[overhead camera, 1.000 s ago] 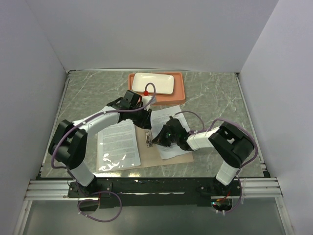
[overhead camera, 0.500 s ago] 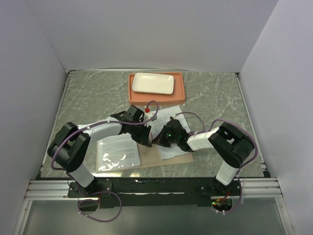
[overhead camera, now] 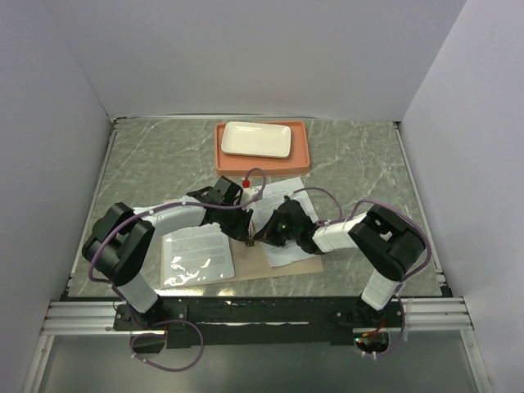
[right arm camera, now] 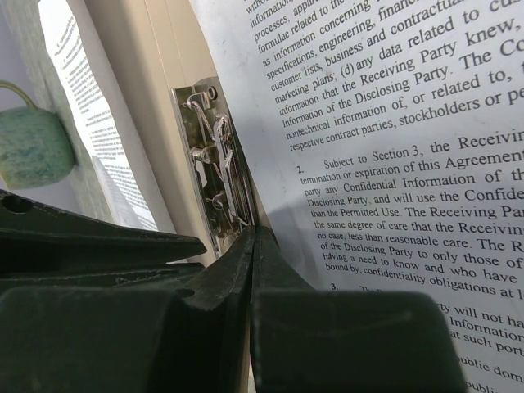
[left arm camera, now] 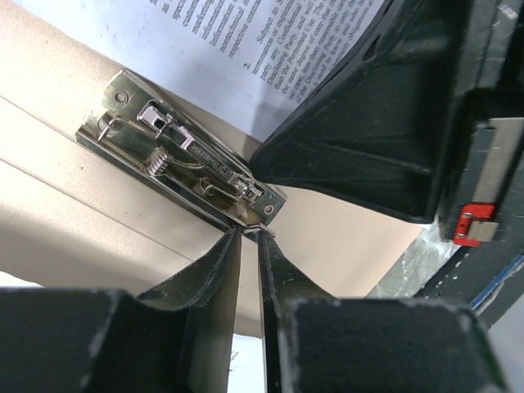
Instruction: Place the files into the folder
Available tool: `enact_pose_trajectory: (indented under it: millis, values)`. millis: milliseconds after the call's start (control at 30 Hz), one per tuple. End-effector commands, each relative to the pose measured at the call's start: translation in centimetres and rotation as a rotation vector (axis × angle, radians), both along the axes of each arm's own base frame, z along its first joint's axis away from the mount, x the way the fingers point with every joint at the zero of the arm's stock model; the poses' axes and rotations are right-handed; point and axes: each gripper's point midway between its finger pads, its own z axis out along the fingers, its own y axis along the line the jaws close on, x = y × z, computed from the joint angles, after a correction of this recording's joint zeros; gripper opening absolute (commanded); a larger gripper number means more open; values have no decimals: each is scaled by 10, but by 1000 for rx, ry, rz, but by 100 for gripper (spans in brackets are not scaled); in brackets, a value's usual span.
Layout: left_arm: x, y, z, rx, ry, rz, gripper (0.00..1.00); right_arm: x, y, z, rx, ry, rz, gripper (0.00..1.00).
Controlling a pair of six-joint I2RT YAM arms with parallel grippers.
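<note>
Over marbled table [overhead camera: 147,164], left gripper [left arm camera: 246,233] has moved in on folder [left arm camera: 65,221] clip [left arm camera: 184,168] beside right gripper [right arm camera: 254,233], left jaws slightly open, right jaws together.

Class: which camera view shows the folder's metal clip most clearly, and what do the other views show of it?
Left wrist: the clip lies close and sharp, lever and rivets visible. Right wrist shows it steeply foreshortened and in shadow. Top external shows only a tiny dark sliver, mostly hidden.
</note>
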Motion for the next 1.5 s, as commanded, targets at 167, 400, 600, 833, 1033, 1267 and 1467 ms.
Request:
enact_pose_trajectory:
  millis: [167,400,600,833,1033,1267,1467]
  values:
    - [-2,-2,-4,2,-24,3,21,-46,-48,-66,-255,176,14,0]
    - [0,-6,-7,9,-24,3,22,-47,-47,-67,-250,179,13,0]
    - [1,-10,-13,21,-17,-5,22,-48,-47,-68,-249,182,15,0]
    - [4,-16,-27,63,-13,-17,21,-52,-43,-71,-247,193,27,0]
    - [5,-24,-35,99,-12,-39,20,-53,-45,-72,-252,195,26,0]
    - [0,-25,-57,203,11,-41,16,-55,-41,-73,-255,197,43,0]
    - [6,-26,-58,215,-34,8,15,-57,-36,-73,-257,195,58,0]
